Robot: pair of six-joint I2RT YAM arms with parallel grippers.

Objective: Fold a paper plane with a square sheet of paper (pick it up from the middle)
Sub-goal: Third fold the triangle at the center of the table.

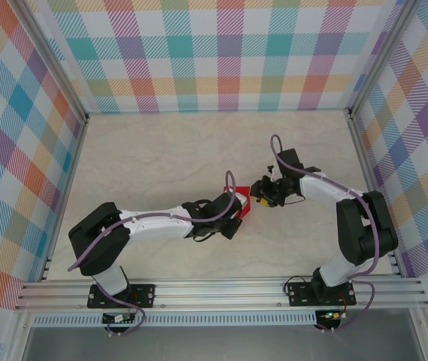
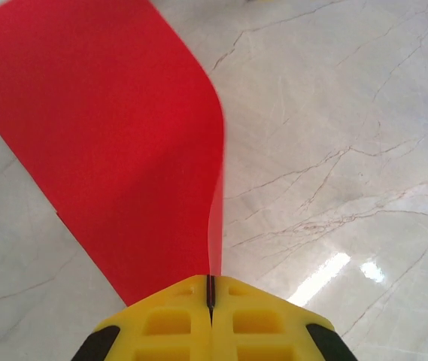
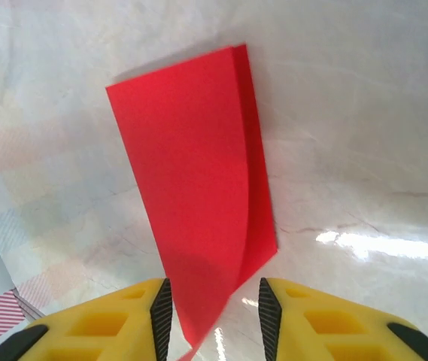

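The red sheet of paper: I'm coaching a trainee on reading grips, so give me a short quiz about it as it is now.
1. True or false: the left gripper is shut on the red sheet.
2. The right gripper has its jaws: A) apart, the sheet's tip between them; B) pressed together; C) out of frame.
3. Fill in: the right wrist view shows ___ layers of the sheet.
Key: 1 true; 2 A; 3 two.

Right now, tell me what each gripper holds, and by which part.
The left gripper pinches the thin bright red folded sheet of paper by one edge. The right gripper stands open around a corner, holding nothing.
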